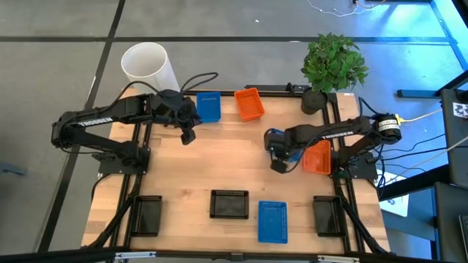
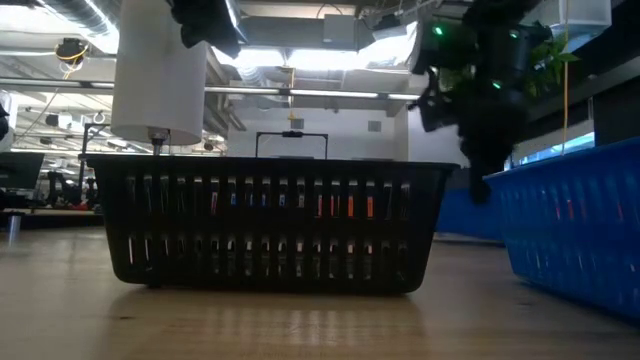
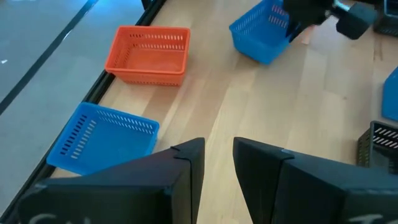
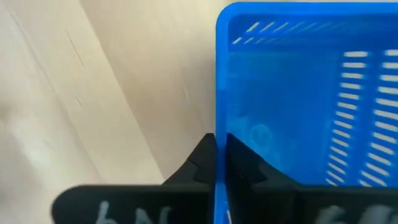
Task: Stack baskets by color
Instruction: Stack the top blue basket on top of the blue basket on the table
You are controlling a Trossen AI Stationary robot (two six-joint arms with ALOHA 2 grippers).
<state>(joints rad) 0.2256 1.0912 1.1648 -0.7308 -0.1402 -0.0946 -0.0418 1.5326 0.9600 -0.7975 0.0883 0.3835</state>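
At the upper left of the high view the left gripper (image 1: 187, 136) hangs open and empty over the counter (image 1: 219, 164), just beside a blue basket (image 1: 208, 107) that sits at the counter's upper edge with an orange basket (image 1: 249, 104) to its right. Right of centre, the right gripper (image 4: 221, 149) is clamped shut on one thin wall of a second blue basket (image 4: 298, 93), one finger inside and one outside. The left wrist view shows that basket tilted off the counter, close to another orange basket (image 1: 316, 158). The step in hand looks to be carrying this held basket to another blue one. A grip on a single wall will let the basket swing and sag, so the lift should be slow and clear the orange basket beside it. Either the upper blue basket or the third blue basket (image 1: 272, 221) at lower centre would serve. The lower one keeps clear of the left arm. Line the long sides up, lower until the rims nest, and only then release. The black basket (image 1: 229, 204) lies just left of that spot, so approach from above.
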